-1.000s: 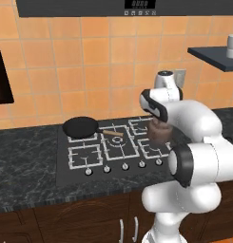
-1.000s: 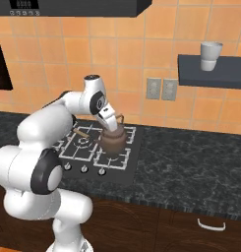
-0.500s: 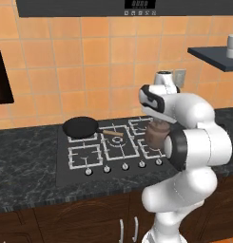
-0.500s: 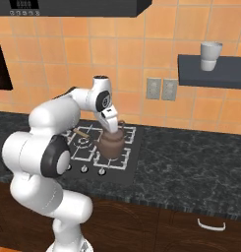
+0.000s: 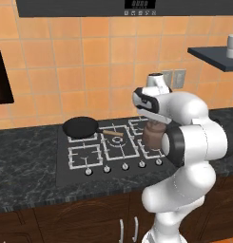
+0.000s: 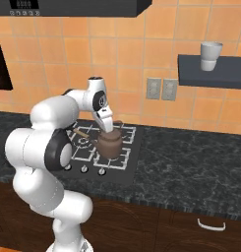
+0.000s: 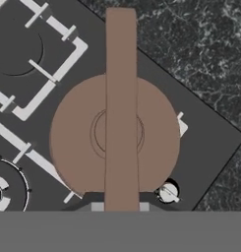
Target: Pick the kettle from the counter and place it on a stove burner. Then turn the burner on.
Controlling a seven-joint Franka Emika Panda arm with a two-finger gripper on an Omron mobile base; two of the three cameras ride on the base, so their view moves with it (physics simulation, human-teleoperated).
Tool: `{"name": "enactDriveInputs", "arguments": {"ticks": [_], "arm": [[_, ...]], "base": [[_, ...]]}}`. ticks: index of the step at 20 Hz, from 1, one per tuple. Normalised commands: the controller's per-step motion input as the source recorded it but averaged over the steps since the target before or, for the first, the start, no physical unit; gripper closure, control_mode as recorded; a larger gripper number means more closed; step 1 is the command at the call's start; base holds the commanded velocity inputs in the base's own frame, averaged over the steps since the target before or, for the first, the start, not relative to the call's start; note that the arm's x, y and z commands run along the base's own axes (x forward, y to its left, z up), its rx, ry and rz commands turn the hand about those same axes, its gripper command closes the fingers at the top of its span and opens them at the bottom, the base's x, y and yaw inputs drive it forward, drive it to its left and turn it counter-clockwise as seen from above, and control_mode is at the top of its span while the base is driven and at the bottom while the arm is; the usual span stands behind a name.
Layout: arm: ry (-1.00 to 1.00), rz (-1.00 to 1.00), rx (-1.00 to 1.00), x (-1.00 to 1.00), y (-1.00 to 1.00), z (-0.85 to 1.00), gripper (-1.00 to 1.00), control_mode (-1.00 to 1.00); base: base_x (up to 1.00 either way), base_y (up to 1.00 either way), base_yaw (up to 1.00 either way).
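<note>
One kettle (image 6: 110, 145) sits on front-right burner of stove (image 5: 80, 161), near stove's right edge. Gripper (image 6: 108, 132) holding its handle (image 7: 121, 98) between its jaws. One black pan (image 5: 80, 127) on back-left burner, well apart. Five knobs (image 5: 124, 166) along stove front. One cup (image 6: 210, 55) on wall shelf (image 6: 210, 71). Counter (image 6: 191, 162) right of stove.

Home kitchen, gas stove (image 5: 111, 147), orange wall tiles (image 5: 80, 61), marbled counter (image 6: 191, 165), wood cabinets (image 5: 65, 220)
</note>
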Motion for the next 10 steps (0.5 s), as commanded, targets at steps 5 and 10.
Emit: {"name": "enactDriveInputs", "arguments": {"ticks": [5, 10], "arm": [[-0.06, -0.01, 0.0, 0.0, -0.08, -0.07, 1.0, -1.0], [-0.01, 0.0, 0.0, 0.0, -0.15, -0.01, 1.0, -1.0]], "base": [[0.0, 0.0, 0.0], [0.0, 0.0, 0.0]]}}
